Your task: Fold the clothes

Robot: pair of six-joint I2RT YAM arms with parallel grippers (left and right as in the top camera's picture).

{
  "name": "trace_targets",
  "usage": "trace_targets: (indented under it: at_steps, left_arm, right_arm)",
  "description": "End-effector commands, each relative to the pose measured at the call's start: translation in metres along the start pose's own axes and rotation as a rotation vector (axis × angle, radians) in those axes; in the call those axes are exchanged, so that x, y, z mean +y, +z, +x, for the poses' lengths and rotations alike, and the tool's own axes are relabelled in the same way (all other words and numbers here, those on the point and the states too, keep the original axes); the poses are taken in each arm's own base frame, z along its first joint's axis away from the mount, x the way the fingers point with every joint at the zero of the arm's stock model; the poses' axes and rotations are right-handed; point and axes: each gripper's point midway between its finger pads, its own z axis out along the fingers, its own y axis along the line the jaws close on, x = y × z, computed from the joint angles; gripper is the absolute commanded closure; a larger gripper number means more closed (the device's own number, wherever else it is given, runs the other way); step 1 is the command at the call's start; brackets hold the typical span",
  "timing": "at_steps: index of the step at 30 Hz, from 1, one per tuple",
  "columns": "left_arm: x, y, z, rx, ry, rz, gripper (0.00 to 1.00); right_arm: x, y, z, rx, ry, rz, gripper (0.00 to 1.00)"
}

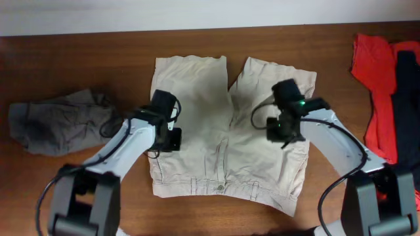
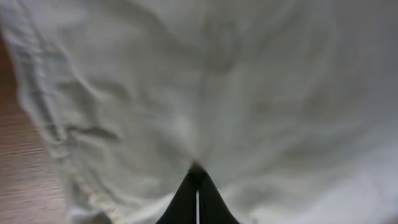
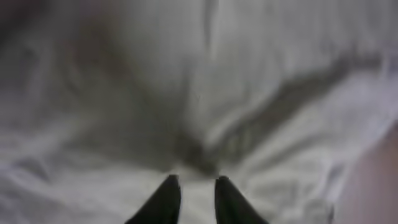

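Observation:
Light beige shorts [image 1: 220, 131] lie spread flat mid-table, with the waistband at the near edge and the two legs pointing away. My left gripper [image 1: 165, 134] is low over the shorts' left half. In the left wrist view its fingers [image 2: 197, 168] are shut together, and creases in the fabric [image 2: 205, 93] run into the tips. My right gripper [image 1: 283, 131] is low over the right half. In the right wrist view its fingers [image 3: 198, 180] are a narrow gap apart, with beige fabric [image 3: 205, 74] between and ahead of the tips.
A gray garment [image 1: 59, 121] lies crumpled at the left of the brown table [image 1: 98, 59]. A red garment [image 1: 377, 78] and a black one [image 1: 408, 98] lie at the right edge. A white wall strip runs along the far side.

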Motion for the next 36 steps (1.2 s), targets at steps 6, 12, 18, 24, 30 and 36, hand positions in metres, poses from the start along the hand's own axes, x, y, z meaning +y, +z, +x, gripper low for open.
trace_targets:
  at_steps: [6, 12, 18, 24, 30, 36]
  left_arm:
    - [0.010, 0.013, -0.003, 0.000, -0.111, -0.043, 0.96]
    - [0.015, 0.016, -0.020, -0.065, -0.130, -0.060, 0.96]
    - [0.016, 0.037, -0.025, -0.062, -0.130, -0.072, 0.96]
    - [0.041, 0.066, -0.044, -0.101, -0.199, -0.083, 0.96]
    - [0.073, 0.077, -0.085, -0.220, -0.280, -0.084, 0.96]
    - [0.075, 0.062, -0.157, -0.376, -0.185, -0.061, 0.96]
  right_arm:
    - [-0.036, 0.007, -0.066, -0.189, 0.063, -0.127, 0.87]
    - [-0.051, 0.043, -0.067, -0.137, 0.103, -0.139, 0.88]
    - [-0.058, 0.084, -0.044, -0.010, 0.133, -0.104, 0.94]
    - [-0.095, 0.080, 0.009, 0.180, 0.371, 0.131, 0.96]
    - [-0.088, 0.070, 0.041, 0.307, 0.460, 0.156, 0.96]
    - [-0.056, 0.061, 0.054, 0.361, 0.467, 0.121, 0.96]
